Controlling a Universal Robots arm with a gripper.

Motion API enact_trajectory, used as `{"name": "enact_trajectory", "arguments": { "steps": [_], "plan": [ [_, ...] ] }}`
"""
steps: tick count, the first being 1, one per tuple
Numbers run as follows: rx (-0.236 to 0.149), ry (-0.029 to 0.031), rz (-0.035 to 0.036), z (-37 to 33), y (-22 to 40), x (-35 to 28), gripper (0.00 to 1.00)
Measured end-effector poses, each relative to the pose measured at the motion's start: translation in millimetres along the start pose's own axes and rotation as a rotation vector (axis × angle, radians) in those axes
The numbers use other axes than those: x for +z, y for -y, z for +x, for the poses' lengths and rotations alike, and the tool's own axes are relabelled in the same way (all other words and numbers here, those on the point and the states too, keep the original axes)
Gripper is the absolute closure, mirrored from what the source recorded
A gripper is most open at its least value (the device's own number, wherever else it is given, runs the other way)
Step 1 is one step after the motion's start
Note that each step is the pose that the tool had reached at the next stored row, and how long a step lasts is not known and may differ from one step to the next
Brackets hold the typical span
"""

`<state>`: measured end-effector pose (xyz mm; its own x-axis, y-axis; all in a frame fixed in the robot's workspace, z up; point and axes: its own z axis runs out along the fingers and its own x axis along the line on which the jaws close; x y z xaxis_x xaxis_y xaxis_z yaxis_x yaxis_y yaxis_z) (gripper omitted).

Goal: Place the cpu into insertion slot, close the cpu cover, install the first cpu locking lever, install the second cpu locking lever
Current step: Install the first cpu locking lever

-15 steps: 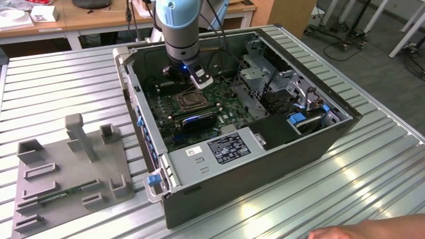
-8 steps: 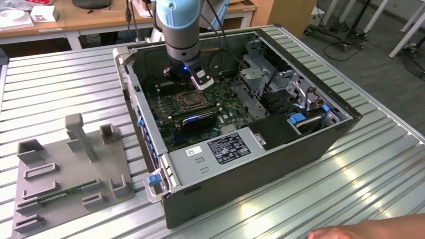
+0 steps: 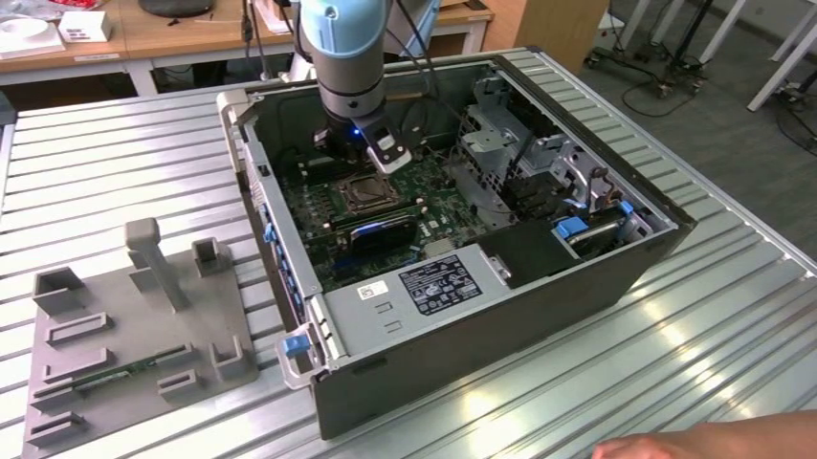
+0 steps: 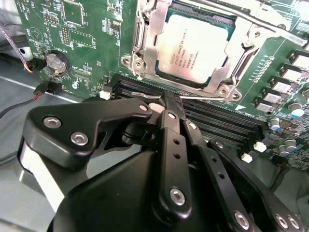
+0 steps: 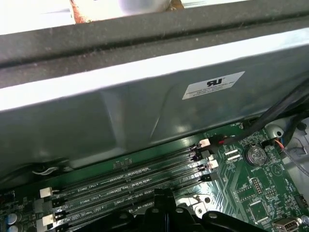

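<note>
The cpu [image 4: 193,46], a square chip with a silver-grey top, lies in the insertion slot [image 3: 362,194] on the green board. The silver cpu cover [image 4: 145,43] lies flat around it as a frame. One thin lever rod [image 4: 205,97] runs along the socket's side towards the memory slots, and another [image 4: 270,26] runs along the opposite side. My gripper [image 4: 166,102] is shut with nothing in it. Its black tips sit just beside the socket, over the memory slots and close to the nearer lever rod. In the exterior view the gripper [image 3: 379,164] hangs inside the open case, just above the socket.
Black memory slots [image 4: 217,121] lie under the fingertips. A coin battery [image 4: 55,63] and red-black wires sit nearby. The case wall [image 5: 145,96] is close. A grey drive cage [image 3: 492,143] and a power supply [image 3: 422,287] fill the case. A grey fixture tray [image 3: 128,325] lies outside. A hand [image 3: 715,445] rests at the table's edge.
</note>
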<state>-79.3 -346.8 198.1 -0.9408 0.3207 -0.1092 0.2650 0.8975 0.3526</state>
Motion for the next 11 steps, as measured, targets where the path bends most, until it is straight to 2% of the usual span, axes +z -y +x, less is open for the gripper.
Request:
{"name": "enact_trajectory", "arguments": {
  "steps": [11],
  "plan": [
    [0.000, 0.0012, -0.0006, 1.8, -3.9, 2.1, 0.89]
  ]
}}
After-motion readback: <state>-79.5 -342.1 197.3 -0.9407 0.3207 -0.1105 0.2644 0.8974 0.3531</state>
